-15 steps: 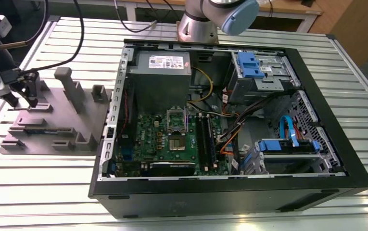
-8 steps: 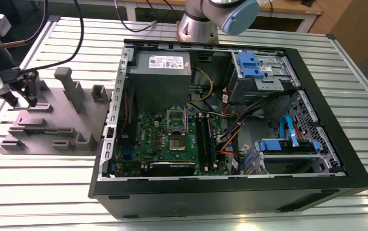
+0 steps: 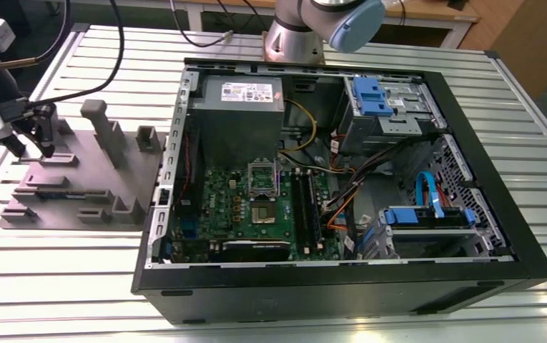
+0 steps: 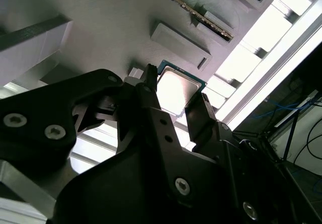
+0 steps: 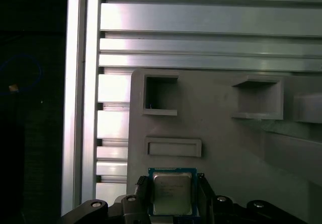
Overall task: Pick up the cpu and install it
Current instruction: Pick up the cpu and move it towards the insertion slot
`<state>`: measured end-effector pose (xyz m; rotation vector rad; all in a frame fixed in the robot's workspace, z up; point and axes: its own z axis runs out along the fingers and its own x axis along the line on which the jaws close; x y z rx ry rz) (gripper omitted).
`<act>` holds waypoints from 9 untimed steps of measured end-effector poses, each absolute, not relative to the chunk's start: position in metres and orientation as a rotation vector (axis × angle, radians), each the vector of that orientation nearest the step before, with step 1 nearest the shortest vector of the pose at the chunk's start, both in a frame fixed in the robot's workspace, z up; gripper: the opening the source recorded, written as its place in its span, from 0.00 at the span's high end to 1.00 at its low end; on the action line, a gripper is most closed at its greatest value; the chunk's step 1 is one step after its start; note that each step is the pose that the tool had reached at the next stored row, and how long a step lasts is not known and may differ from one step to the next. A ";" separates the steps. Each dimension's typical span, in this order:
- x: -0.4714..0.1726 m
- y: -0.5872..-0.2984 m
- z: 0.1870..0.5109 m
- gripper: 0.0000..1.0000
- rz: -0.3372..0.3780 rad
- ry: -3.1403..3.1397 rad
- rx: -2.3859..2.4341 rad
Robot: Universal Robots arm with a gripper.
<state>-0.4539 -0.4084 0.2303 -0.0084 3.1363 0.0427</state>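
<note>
Second wrist view: the hand (image 4: 177, 94) has its two dark fingers (image 4: 151, 103) closed against opposite edges of the cpu (image 4: 175, 85), held at the grey block (image 4: 100, 27); we cannot tell whether the chip is clear of it. We see the block on the slatted metal surface (image 3: 63, 271) at the exterior view's left, beside the open computer case (image 3: 350, 296).

Block (image 3: 92, 175) on the table (image 3: 63, 279), at the exterior view's left of the computer case (image 3: 350, 300); cpu (image 5: 172, 194) over the block.
</note>
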 end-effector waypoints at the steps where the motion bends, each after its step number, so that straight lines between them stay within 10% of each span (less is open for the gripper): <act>1: -0.454 -0.408 0.230 0.53 0.043 3.136 -0.008; 9: -0.454 -0.408 0.234 0.53 0.040 3.137 -0.008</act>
